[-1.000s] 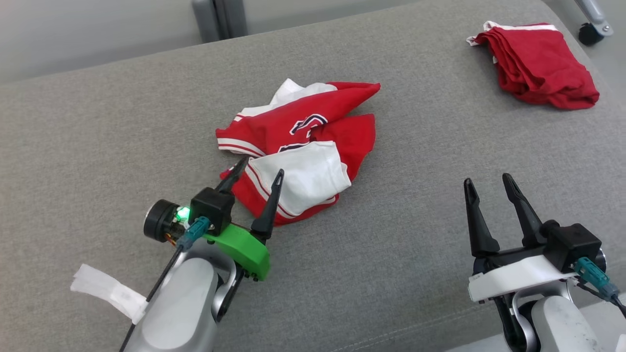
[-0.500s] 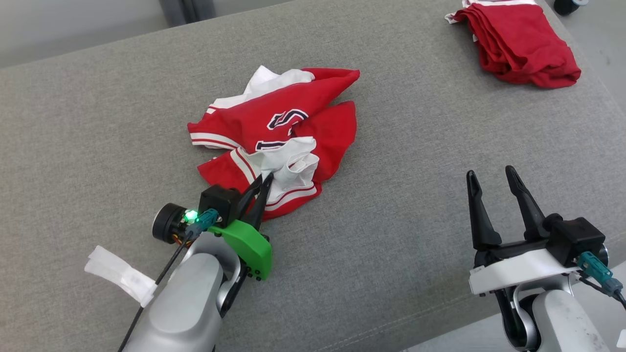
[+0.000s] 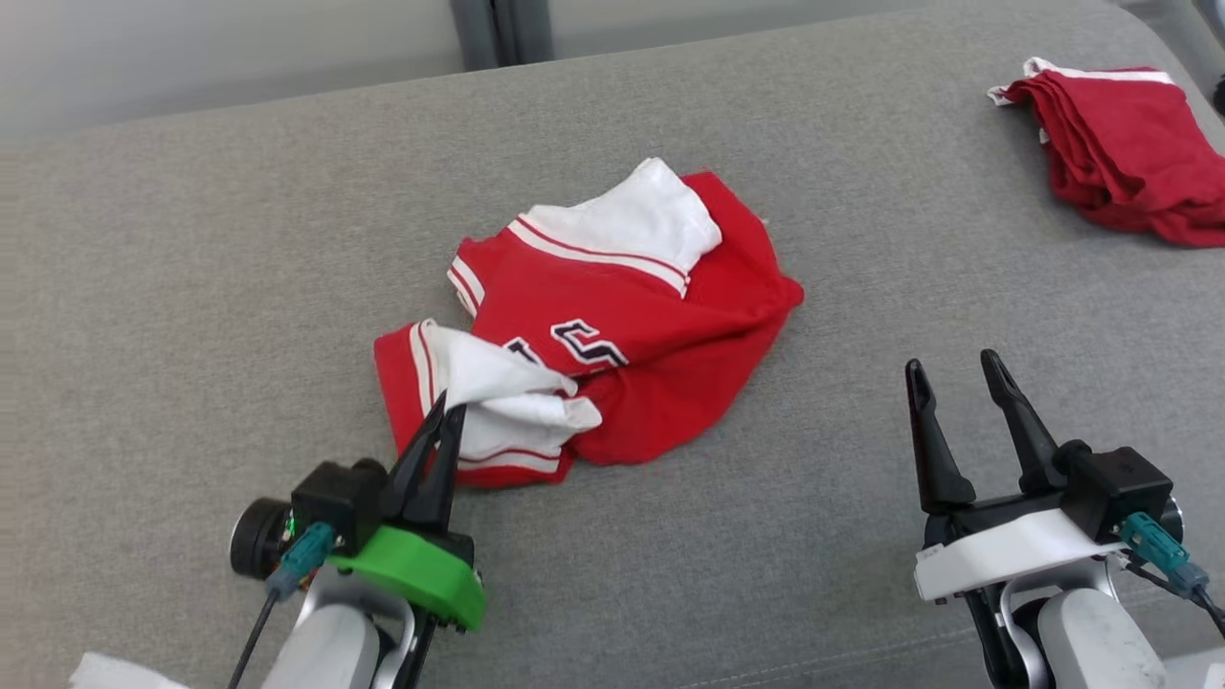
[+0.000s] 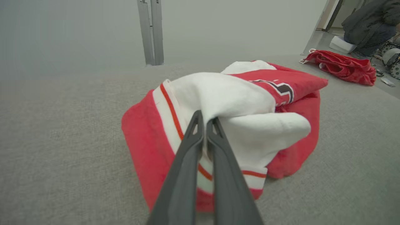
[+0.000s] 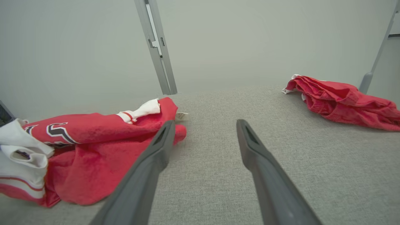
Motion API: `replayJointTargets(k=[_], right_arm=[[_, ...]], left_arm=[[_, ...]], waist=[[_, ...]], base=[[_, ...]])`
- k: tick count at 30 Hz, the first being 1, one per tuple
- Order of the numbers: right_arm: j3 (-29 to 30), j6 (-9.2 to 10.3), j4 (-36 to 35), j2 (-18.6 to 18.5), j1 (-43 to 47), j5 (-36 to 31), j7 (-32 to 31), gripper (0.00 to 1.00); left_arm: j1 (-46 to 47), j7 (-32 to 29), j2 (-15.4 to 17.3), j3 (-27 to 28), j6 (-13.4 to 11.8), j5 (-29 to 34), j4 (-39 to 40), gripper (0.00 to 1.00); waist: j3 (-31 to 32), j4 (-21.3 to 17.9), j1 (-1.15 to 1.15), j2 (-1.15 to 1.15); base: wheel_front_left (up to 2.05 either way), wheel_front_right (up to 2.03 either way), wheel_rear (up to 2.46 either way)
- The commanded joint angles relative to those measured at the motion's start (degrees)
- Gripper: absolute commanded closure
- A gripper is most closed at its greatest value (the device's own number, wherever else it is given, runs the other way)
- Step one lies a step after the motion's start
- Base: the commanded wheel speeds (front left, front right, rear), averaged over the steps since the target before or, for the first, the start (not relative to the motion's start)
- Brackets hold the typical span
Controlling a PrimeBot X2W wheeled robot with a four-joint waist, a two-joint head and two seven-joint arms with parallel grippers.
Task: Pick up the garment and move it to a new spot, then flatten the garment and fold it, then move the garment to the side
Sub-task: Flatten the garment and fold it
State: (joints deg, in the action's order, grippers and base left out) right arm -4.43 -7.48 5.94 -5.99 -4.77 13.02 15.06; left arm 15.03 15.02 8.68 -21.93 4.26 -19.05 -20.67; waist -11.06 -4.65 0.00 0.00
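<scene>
Closest in, the left gripper (image 3: 445,418) has its two dark fingers pressed together on a white sleeve fold of the crumpled red-and-white jersey garment (image 3: 622,325), pinching it at the near-left edge. The rest of the garment lies bunched on the grey fabric surface (image 3: 191,287), dark lettering facing up, near the middle. Off to the right, the right gripper (image 3: 947,368) hovers with its fingers spread, holding nothing, apart from the garment. Well beyond it, at the far right corner, lies a folded red cloth (image 3: 1129,153).
</scene>
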Motion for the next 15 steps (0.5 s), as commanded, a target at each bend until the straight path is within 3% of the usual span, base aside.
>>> replayJointTargets(k=[1,6,7,9,15], right_arm=[[-0.09,-0.02,0.2,-0.02,0.64,-0.25,0.17,0.0],[-0.37,-0.02,0.74,-0.26,1.12,0.15,0.17,0.0],[-0.34,-0.02,0.8,-0.34,1.13,0.19,0.17,0.0],[-0.15,-0.02,0.91,-0.39,1.27,0.09,0.16,0.0],[-0.07,-0.02,1.32,-0.71,1.48,0.24,0.17,0.0]], left_arm=[[-2.79,0.18,0.33,0.95,-0.54,-1.3,0.87,1.0],[-10.47,0.18,-1.15,2.47,-1.16,-2.79,1.36,0.99],[-11.06,0.18,-1.48,2.41,-1.01,-2.77,1.4,0.8],[-11.69,0.19,-1.9,2.39,-0.72,-2.25,1.8,0.0],[-10.79,0.18,-3.24,5.18,-0.81,-0.06,6.35,0.0]], waist=[[1.2,2.85,0.0,0.0],[1.56,4.41,0.0,0.0],[1.62,4.62,0.0,0.0],[1.82,5.13,0.0,0.0],[2.76,6.65,0.0,0.0]], base=[[0.0,0.0,0.0],[0.0,0.0,0.0],[0.0,0.0,0.0],[0.0,0.0,0.0],[0.0,0.0,0.0]])
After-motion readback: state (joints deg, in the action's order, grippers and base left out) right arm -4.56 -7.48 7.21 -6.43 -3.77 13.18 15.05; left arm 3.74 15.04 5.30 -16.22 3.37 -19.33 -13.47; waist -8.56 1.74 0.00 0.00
